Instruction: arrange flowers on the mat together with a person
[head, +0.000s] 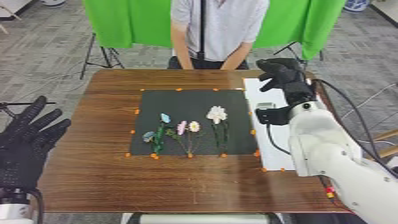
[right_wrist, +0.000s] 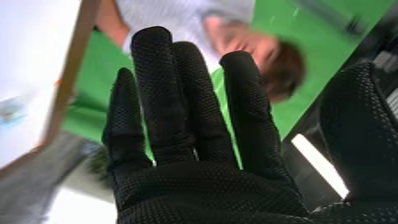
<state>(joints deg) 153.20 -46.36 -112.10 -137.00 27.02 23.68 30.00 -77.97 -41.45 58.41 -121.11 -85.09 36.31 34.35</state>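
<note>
Gloved in black fabric, the robot's right hand is raised above the far right part of a brown wooden table, near the far end of a long white sheet. Seen from its wrist, the hand is open, its fingers straight and slightly fanned, two of them close beside each other, with the thumb standing well apart.

Off the table's left side, the robot's left hand, in a matching black glove, is open too, its fingers pointing forward and spread from one another.

Between the two hands, artificial-looking flowers lie on a rectangular black mat. A large, creamy white bloom is right of the mat's middle, its stem running toward the robot; a thin green stem lies just beside it. Near the center, a pale yellow-and-white flower sits beside a pink one, their thin stems drawing together toward the near edge. Farther left are a light blue bloom, a dusty blue-green one nearer the robot, and dark green leaves.

Small orange markers dot the mat's border. The white sheet lies on the right side of the table, and a bright green cloth hangs beyond the table's far edge.
</note>
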